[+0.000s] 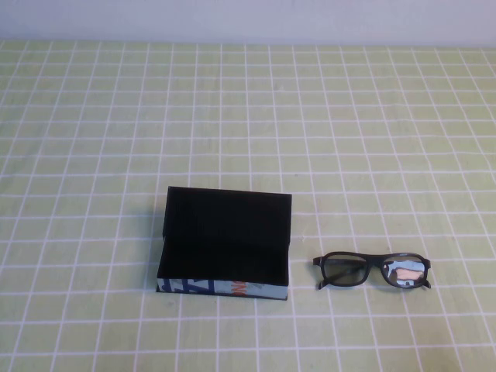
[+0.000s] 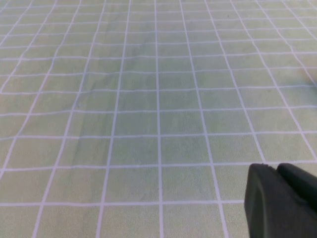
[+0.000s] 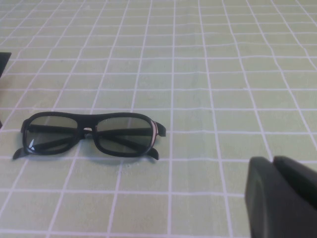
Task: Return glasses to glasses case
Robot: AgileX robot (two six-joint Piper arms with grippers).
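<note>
The glasses (image 1: 370,270) lie folded on the cloth, just right of the glasses case (image 1: 225,287), with a gap between them. The black case stands open, its lid tilted back and its printed front side facing me; nothing shows inside. Neither arm appears in the high view. In the right wrist view my right gripper (image 3: 271,159) is shut and holds nothing, hovering short of the glasses (image 3: 91,134); a dark corner of the case (image 3: 4,59) shows at the edge. My left gripper (image 2: 275,168) is shut over bare cloth, with no task object in its view.
A green cloth with a white grid (image 1: 248,116) covers the whole table. A pale wall (image 1: 248,19) runs along the far edge. Nothing else stands on the cloth.
</note>
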